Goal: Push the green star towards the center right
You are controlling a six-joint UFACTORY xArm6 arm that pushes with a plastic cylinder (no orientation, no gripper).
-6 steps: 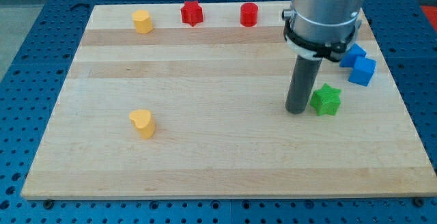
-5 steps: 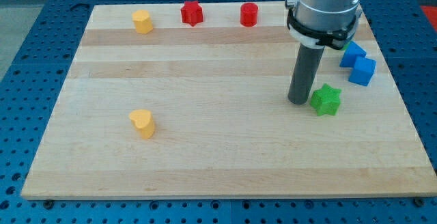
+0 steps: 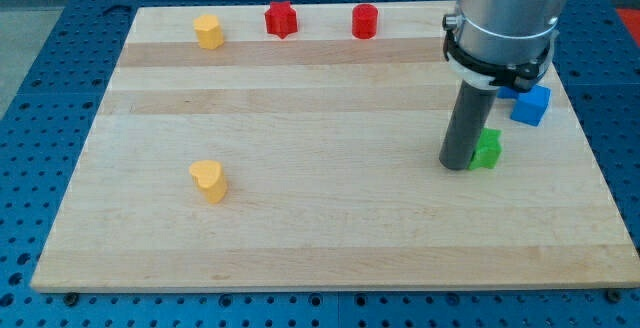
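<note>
Robot rod pressing a green star (image 3: 487, 149) rightward across a wooden board (image 3: 300, 238).

My tip (image 3: 457, 164) touches the star's left side at center right, near a blue cube (image 3: 531, 105); it grips nothing, only pushes. Next: a slight further rightward nudge. Since earlier, rod and star have shifted right, the rod now partly hiding the star.

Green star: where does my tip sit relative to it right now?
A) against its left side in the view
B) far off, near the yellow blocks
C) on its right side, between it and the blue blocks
A: my tip stands against the view's left side of the green star, partly covering it; a blue block lies up-right of the star.
</note>
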